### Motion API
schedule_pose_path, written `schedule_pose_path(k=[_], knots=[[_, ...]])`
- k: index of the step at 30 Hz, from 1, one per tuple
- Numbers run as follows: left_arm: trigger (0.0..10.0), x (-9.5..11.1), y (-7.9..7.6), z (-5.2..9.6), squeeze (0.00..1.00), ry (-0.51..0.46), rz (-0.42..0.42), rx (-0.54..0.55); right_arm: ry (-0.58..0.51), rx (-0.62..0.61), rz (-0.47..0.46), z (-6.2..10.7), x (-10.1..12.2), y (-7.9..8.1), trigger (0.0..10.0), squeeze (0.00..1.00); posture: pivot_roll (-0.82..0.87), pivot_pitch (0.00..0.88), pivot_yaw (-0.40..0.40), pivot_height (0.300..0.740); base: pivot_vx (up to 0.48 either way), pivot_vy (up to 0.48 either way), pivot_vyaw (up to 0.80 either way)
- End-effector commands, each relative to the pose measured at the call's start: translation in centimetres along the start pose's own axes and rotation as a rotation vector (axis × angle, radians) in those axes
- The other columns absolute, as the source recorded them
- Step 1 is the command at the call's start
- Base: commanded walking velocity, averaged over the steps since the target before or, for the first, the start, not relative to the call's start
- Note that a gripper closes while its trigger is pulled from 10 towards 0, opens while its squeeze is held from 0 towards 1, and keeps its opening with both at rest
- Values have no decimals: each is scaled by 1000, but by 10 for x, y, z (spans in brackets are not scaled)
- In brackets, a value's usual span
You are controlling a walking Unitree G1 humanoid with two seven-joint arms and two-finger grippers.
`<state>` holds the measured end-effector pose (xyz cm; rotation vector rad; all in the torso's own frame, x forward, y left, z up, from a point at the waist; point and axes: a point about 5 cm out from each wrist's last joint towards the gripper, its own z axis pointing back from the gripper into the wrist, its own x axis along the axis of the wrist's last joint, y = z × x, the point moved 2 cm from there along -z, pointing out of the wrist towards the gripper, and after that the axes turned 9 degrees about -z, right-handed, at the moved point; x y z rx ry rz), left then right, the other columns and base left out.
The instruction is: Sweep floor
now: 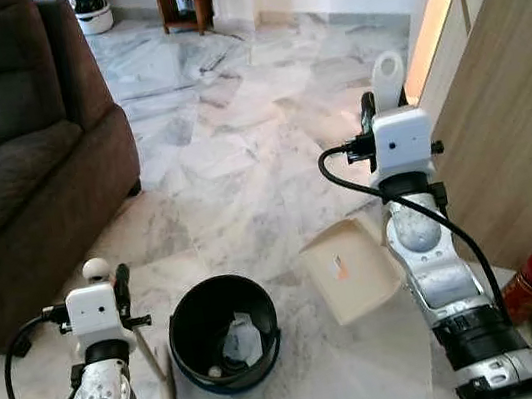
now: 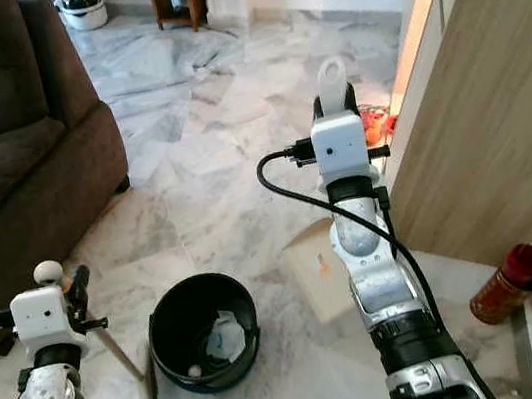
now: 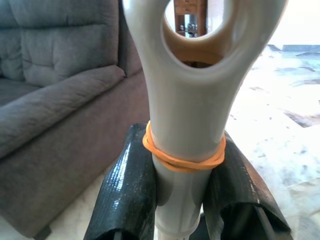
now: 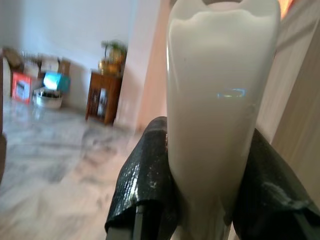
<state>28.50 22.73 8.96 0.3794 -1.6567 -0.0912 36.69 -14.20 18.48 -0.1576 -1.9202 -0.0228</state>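
A black bucket (image 1: pixel 224 334) stands on the marble floor (image 1: pixel 229 155), holding crumpled white paper and a small pale ball. Just left of the bucket, the left gripper (image 3: pixel 182 192) is clamped on the brush handle (image 3: pixel 187 115), its bristles down on the floor beside the bucket. Right of the bucket, the right gripper (image 4: pixel 210 185) grips the dustpan handle (image 4: pixel 220 90), and the dustpan (image 1: pixel 353 267) sits near the bucket's rim.

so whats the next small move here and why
Probably tip the dustpan over the black bin. The right gripper is shut on the dustpan handle, with the pan on the floor beside the bin, which already holds scraps. The left gripper is shut on the brush, whose bristles rest on the floor left of the bin.
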Motion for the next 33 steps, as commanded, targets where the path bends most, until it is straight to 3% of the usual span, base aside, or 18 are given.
schedule_pose_path(k=[1,11,18,33], knots=[[10000,2,1,2,0,-17,7,3,18,-14,-45,-1,-6,1,10000,0,141,71,-42,740,0,0,0],[10000,1,0,6,0,-15,17,-3,107,-8,-51,3,-39,-2,10000,0,147,56,-49,740,0,0,0],[10000,1,-2,7,0,-16,23,-14,118,-5,-53,6,-45,-1,10000,0,146,40,-44,740,0,0,0],[10000,1,-6,7,0,-23,30,-16,188,12,-188,17,-65,2,10000,0,154,0,-47,740,0,0,0]])
